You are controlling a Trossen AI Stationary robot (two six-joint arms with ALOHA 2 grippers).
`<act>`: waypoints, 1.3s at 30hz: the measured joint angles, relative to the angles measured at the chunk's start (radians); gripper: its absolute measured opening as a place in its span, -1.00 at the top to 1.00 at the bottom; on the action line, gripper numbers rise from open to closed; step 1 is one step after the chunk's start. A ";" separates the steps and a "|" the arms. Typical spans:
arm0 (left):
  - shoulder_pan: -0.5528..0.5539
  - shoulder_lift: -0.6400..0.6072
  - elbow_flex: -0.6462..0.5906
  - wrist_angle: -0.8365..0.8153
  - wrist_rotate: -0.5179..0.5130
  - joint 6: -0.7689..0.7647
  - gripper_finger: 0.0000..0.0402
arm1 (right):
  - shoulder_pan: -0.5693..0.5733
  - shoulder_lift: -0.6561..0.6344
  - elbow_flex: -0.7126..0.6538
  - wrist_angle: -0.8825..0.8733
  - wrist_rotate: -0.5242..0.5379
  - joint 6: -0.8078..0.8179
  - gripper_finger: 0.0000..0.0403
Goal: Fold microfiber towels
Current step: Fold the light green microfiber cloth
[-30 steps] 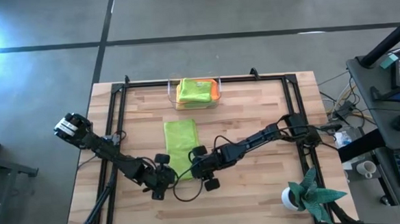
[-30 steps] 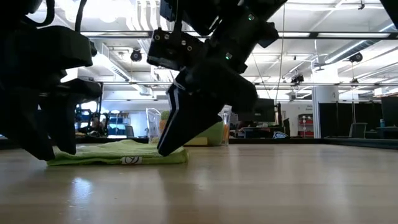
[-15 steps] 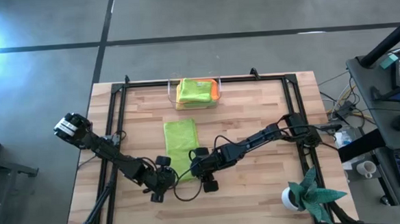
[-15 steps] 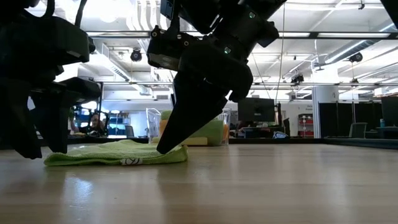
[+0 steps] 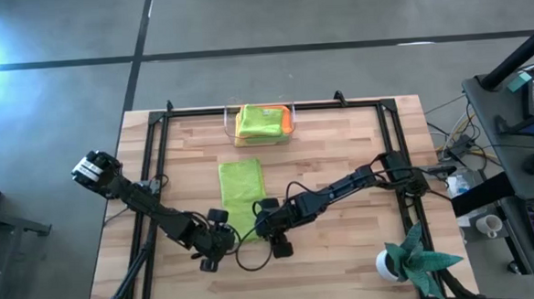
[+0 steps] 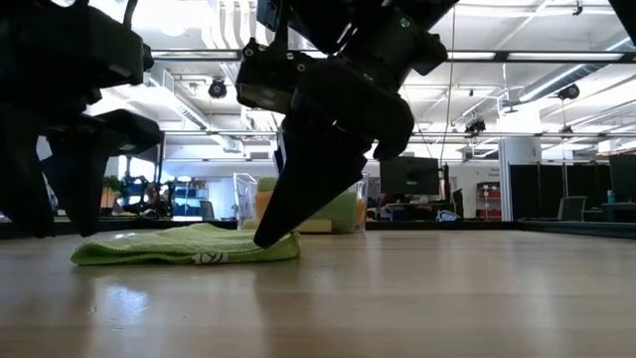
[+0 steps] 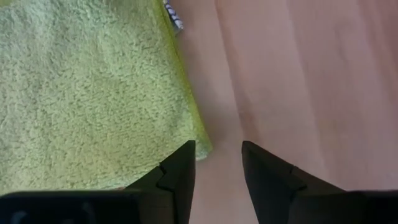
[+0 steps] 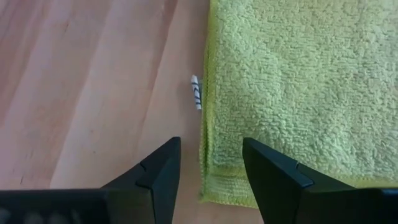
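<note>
- The green towel lies flat on the table, folded into a strip whose long axis runs from the grippers' end away toward the bin.
- Left gripper: at the towel's near-left corner, fingers apart with a moderate gap, holding nothing. In its wrist view the corner sits just ahead of the fingertips and partly under one of them.
- Right gripper: at the near-right corner, fingers part open, holding nothing. Its wrist view shows the near-end hem running straight ahead between the fingers, a small tag just outside it.
- Both grippers are about equally near; each has its own corner.
- Judgement: the next fold carries the near edge away along the long axis.
- Room: bare table flanks the towel on both sides; the bin, holding other folded towels, stands beyond the far end, apart from it.
</note>
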 joint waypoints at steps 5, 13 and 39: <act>0.002 0.020 -0.004 0.001 -0.075 -0.001 0.42 | 0.000 0.002 -0.007 0.000 0.007 -0.012 0.15; 0.009 0.103 0.001 0.043 -0.109 -0.026 0.42 | -0.004 0.026 -0.011 0.028 0.026 -0.019 0.15; 0.030 0.071 0.021 0.022 -0.131 -0.053 0.99 | -0.007 -0.029 -0.014 -0.091 0.021 0.101 0.95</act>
